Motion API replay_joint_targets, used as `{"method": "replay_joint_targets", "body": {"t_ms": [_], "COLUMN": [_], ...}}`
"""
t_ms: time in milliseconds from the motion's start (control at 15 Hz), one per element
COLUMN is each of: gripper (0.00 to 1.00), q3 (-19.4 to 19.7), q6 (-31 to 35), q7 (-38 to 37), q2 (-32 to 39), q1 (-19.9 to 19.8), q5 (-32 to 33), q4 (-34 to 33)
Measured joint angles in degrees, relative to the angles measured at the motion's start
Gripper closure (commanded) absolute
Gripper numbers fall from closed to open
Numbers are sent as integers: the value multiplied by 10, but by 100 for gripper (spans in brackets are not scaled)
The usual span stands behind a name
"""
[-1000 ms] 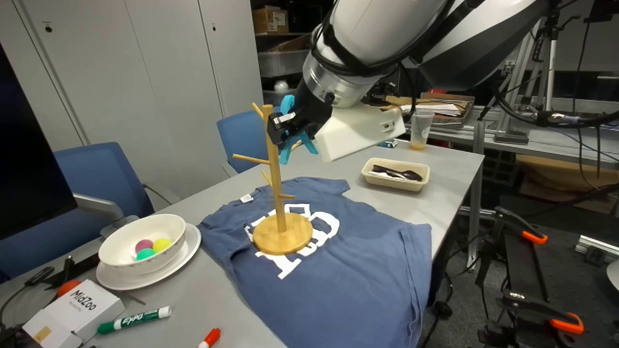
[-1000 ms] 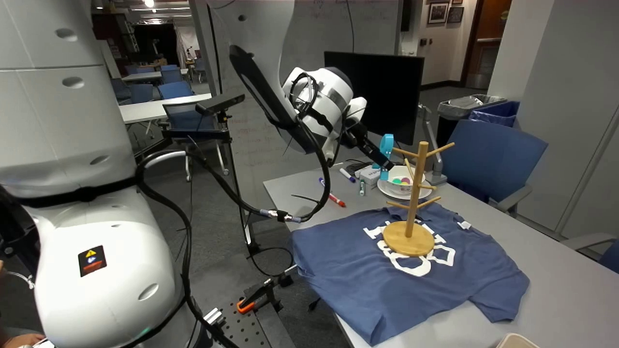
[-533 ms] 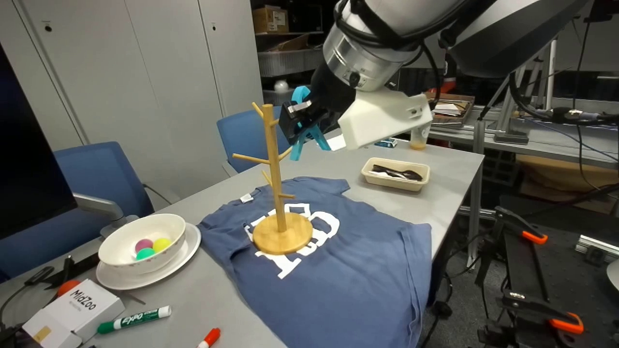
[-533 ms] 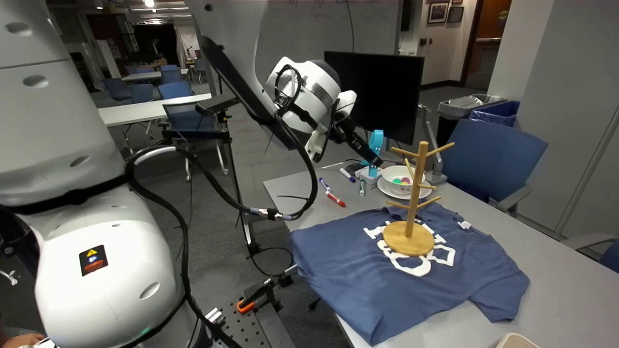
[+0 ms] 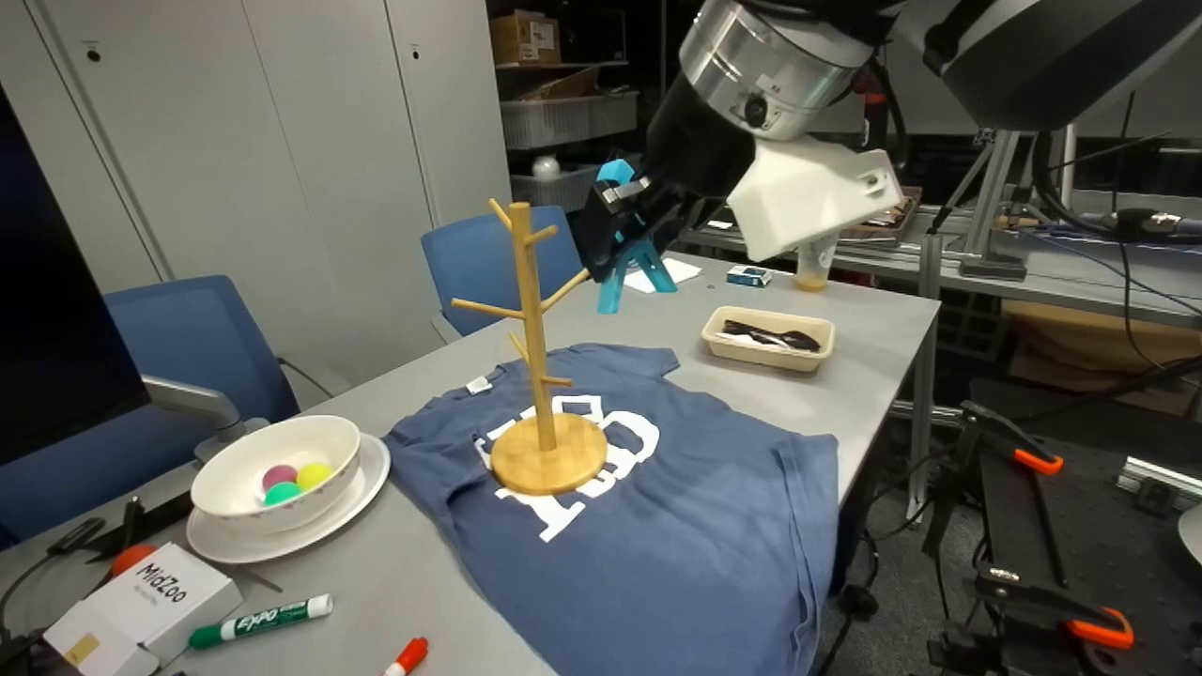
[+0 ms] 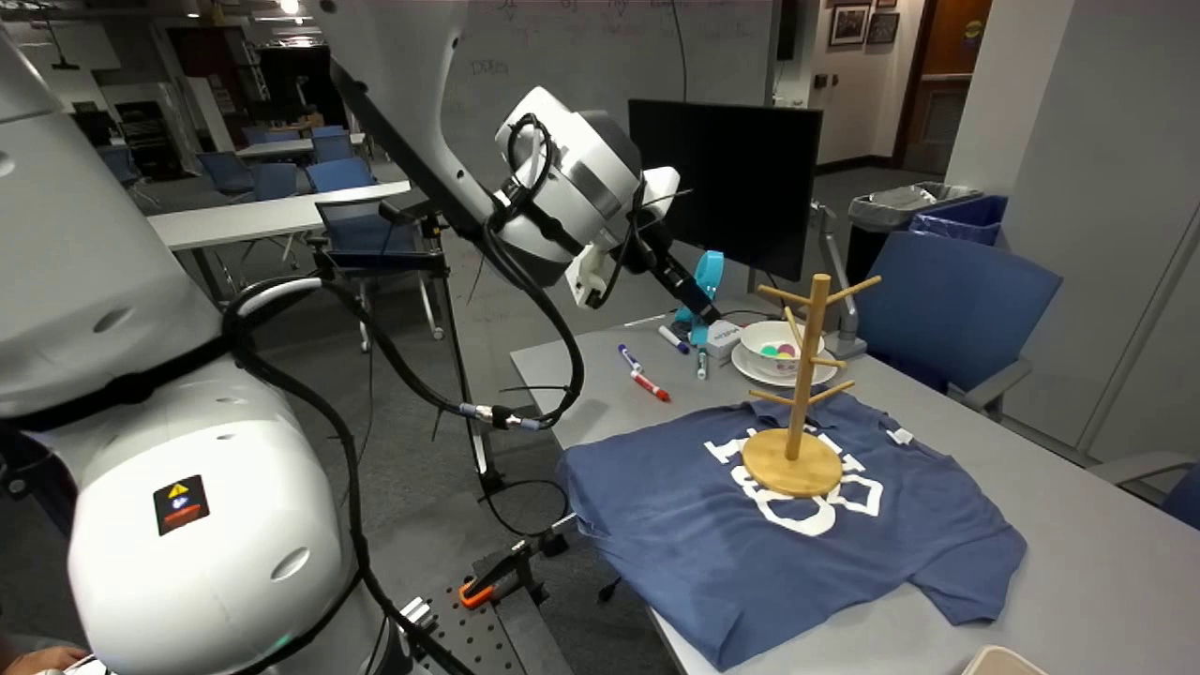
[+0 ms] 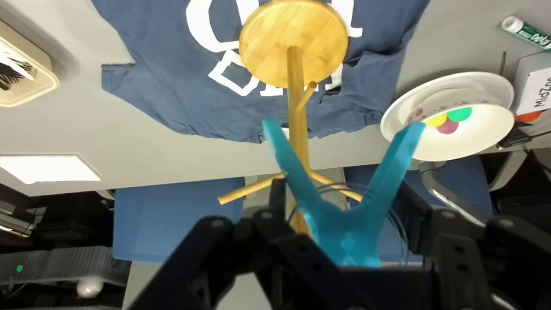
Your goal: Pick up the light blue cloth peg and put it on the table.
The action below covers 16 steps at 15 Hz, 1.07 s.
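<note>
Table [image 7: 146, 157], wrist view: stand [image 7: 297, 116] behind peg [image 7: 346, 232]

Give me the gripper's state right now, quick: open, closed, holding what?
Gripper: partly open, holding the peg up off the table.

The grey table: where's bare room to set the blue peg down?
On the table, one bare patch lies between the T-shirt, the tan tray and the white sheet; another between the T-shirt, the plate and the green marker. It's crowded by the plate, with a bowl on it and a white box nearby.
</note>
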<state>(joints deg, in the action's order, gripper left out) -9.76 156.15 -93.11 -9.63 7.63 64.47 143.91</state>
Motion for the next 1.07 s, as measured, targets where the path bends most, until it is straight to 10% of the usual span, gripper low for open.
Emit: {"method": "replay_joint_targets", "body": {"t_ms": [1067], "gripper": [64], "q3": [59], "q6": [-61], "q7": [271], "q2": [-37], "q1": [-36], "q5": [-278], "q4": [87]}}
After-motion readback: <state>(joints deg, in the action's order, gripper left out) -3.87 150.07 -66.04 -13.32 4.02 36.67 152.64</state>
